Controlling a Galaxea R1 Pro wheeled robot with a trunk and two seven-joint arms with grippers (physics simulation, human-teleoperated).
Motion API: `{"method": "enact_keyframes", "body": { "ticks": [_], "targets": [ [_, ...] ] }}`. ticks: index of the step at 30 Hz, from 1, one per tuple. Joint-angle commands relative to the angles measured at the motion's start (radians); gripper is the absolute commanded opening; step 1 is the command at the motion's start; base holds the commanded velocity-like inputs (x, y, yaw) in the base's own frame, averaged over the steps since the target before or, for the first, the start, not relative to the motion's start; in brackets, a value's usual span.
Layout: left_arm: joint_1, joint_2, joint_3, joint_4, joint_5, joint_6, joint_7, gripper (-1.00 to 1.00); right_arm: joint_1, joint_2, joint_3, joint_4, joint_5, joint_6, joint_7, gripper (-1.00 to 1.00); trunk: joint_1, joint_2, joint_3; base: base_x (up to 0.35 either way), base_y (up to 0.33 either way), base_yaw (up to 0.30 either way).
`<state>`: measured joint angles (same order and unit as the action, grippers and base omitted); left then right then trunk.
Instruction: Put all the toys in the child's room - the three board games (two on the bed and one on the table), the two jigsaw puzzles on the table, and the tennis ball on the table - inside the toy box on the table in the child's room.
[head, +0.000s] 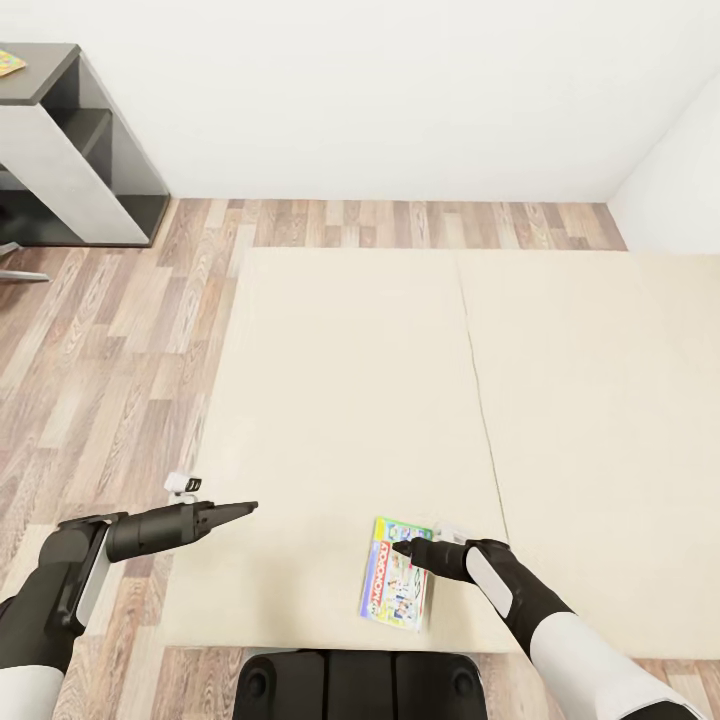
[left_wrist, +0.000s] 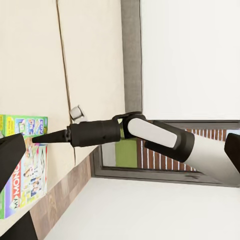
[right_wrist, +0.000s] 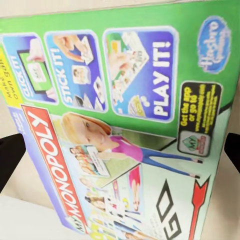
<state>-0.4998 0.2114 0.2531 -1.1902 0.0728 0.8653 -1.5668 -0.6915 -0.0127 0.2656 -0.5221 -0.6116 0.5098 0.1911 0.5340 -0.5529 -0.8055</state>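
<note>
One board game, a green My Monopoly box (head: 397, 586), lies flat on the cream bed (head: 350, 380) near its front edge. My right gripper (head: 403, 548) hovers just over the box's far end, open. In the right wrist view the box lid (right_wrist: 125, 130) is seen close up, with a dark finger (right_wrist: 10, 162) at either side. My left gripper (head: 248, 508) is held over the bed to the left of the box, pointing toward it, open and empty. The left wrist view shows the box (left_wrist: 22, 170) and my right forearm (left_wrist: 160, 132).
A dark grey table (head: 55, 75) with shelves stands at the far left against the white wall, a flat colourful item (head: 8, 63) on its top. Wood floor (head: 90, 370) runs between table and bed. The bed stretches far and right to the wall.
</note>
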Motion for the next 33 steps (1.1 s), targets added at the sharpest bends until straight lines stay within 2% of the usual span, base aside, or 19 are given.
{"method": "enact_keyframes", "body": {
  "ticks": [1,13,33],
  "targets": [
    [0.0,0.0,0.0,-0.001,-0.001,0.011,-0.004,1.0,0.0,-0.001,0.004,-0.001,-0.001,0.003,0.001,1.0,0.0,-0.001,-0.001,0.0,0.0,0.001],
    [0.001,0.0,0.0,-0.001,-0.001,0.011,-0.004,1.0,0.0,-0.003,0.004,-0.001,-0.001,0.003,0.003,1.0,0.0,-0.001,-0.001,0.0,0.0,0.083],
    [0.0,0.0,0.0,-0.001,-0.001,0.011,-0.004,1.0,0.0,-0.001,0.004,-0.001,-0.002,0.003,0.004,1.0,0.0,-0.001,0.002,0.0,0.0,-0.024]
  ]
}}
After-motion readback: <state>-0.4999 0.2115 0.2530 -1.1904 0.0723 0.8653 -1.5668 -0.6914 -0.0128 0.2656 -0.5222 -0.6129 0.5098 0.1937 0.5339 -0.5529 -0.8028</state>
